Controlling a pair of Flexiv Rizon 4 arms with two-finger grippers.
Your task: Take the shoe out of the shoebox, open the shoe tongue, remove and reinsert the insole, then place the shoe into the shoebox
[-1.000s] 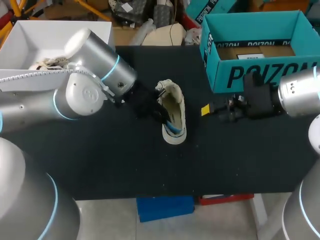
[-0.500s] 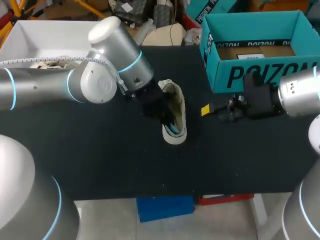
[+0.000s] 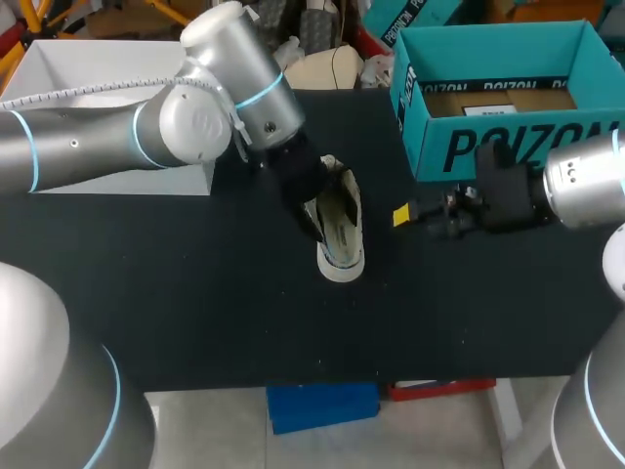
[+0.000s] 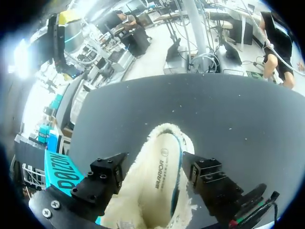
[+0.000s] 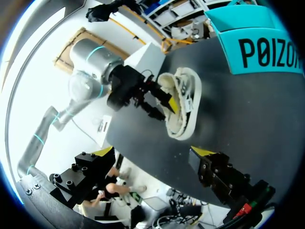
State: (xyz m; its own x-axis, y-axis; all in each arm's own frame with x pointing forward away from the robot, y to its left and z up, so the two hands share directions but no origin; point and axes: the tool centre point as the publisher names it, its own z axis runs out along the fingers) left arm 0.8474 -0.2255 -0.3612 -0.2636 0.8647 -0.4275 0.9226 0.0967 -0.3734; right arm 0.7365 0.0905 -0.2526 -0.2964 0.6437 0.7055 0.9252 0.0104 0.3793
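Recently changed: left gripper [image 3: 314, 223]. Over the last second its arm has swung from the 9 o'clock side of the shoe [image 3: 342, 230] round to 11 o'clock. It now hangs over the shoe's mouth.
- Hand state, left: fingers spread, one each side of the opening, one yellow tip at the lining in the right wrist view. No clamp is seen, so it counts as released.
- Shoe: cream, fleece-lined, unmoved at the centre of the black table [image 3: 195, 313], long axis 12 to 6 o'clock, outside any box.
- Insole [image 4: 164, 167]: lies inside the shoe, blue edge along one side. Less blue shows at the 6 o'clock end than a second ago.
- Reading: the insole looks back in the shoe, or nearly seated. Boxing the shoe is not yet done.

Unchanged: right gripper [image 5: 152, 155], at 3 o'clock of the shoe, fingers wide apart, nothing between them.

Containers:
- Teal shoebox [image 3: 508, 147], at 1 o'clock of the shoe, lid off. Holds only a brown card floor with a white label [image 3: 498, 101]. No shoe inside.
- White box [image 3: 59, 78], at 10 o'clock. The part that shows is bare; the rest is hidden behind the left arm.
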